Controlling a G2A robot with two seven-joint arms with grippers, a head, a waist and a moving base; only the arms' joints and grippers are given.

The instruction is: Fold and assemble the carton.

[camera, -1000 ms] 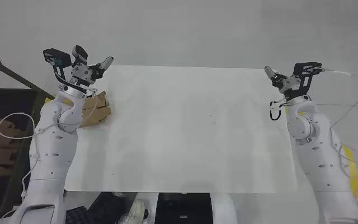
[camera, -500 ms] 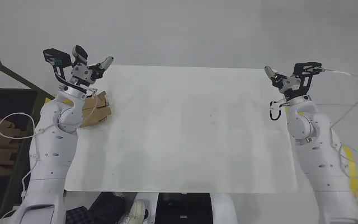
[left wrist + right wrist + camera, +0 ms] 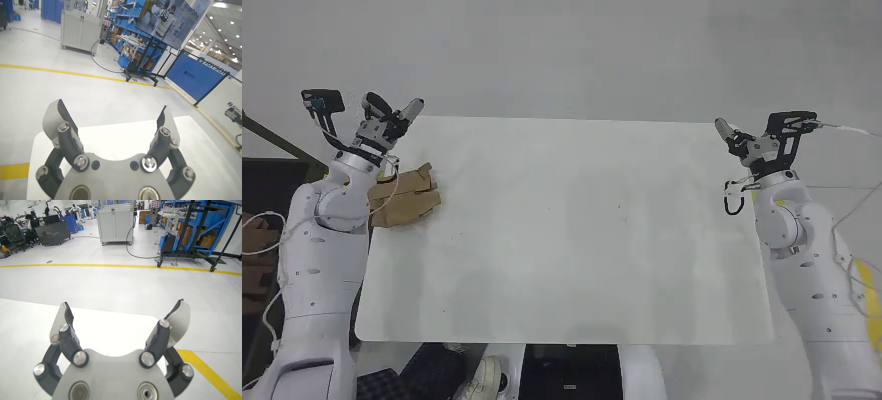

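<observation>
1. End effectors. The left gripper (image 3: 112, 111) is spread wide and holds nothing. In the top view I see it raised beyond the far-left corner of the table (image 3: 572, 230). The right gripper (image 3: 122, 311) is also spread wide and empty, and it is raised at the far-right corner.

2. Location of the workpiece. The carton (image 3: 418, 192) lies at the left edge of the table, toward the far end. It is a flattened piece of brown cardboard. It sits just near of the left gripper, and the left forearm covers part of it. It appears to straddle the table edge, but I cannot tell how much of it overhangs. It is well apart from the right gripper.

3. Handling. I judge the carton to be light and stiff across its panels, bending readily only along its creases. On the smooth tabletop it will likely slide when pushed. A hard pinch can crush or dent the board. I would take hold at an exposed flap edge on the side facing the table's middle, not on a flat panel.

4. Surroundings. More brown cardboard (image 3: 254, 232) lies off the table to the left, and a white cable (image 3: 267, 212) loops beside it.

5. Obstructions. The left forearm itself lies over the carton. The right arm must cross the full table width to assist.
</observation>
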